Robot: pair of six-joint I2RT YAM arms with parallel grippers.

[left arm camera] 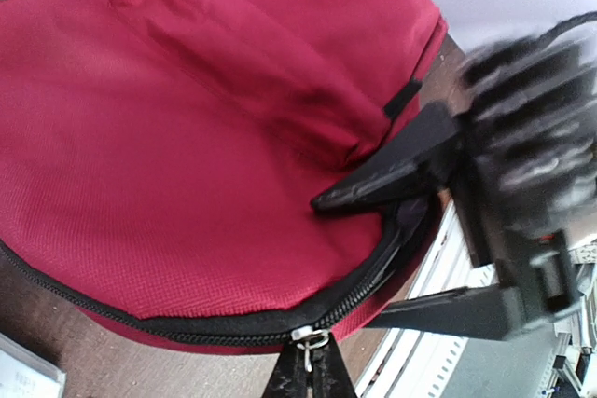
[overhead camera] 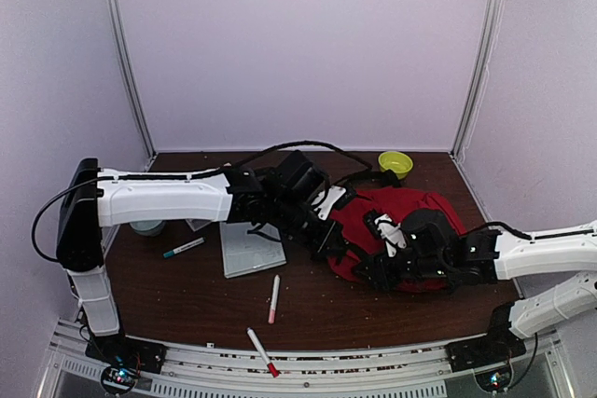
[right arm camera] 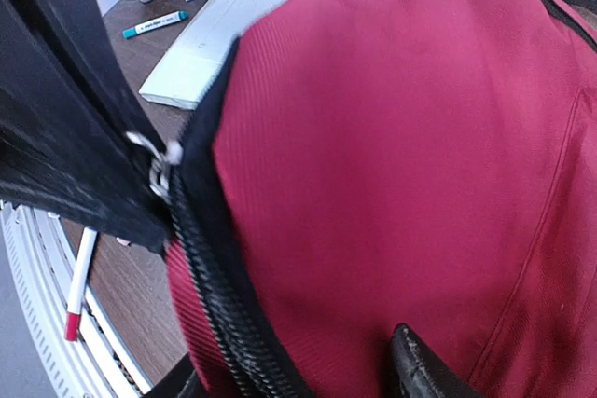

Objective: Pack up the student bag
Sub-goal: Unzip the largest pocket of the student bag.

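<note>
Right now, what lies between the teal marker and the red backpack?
A pale notebook lies flat between the teal marker and the red backpack, clearest in the top view.

2 white arms, black cables

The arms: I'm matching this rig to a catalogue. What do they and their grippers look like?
The left arm and right arm have white rounded shells with black joints and wrist units. A black cable loops by the left shoulder. The left gripper and right gripper are black, with tapered fingers.
</note>
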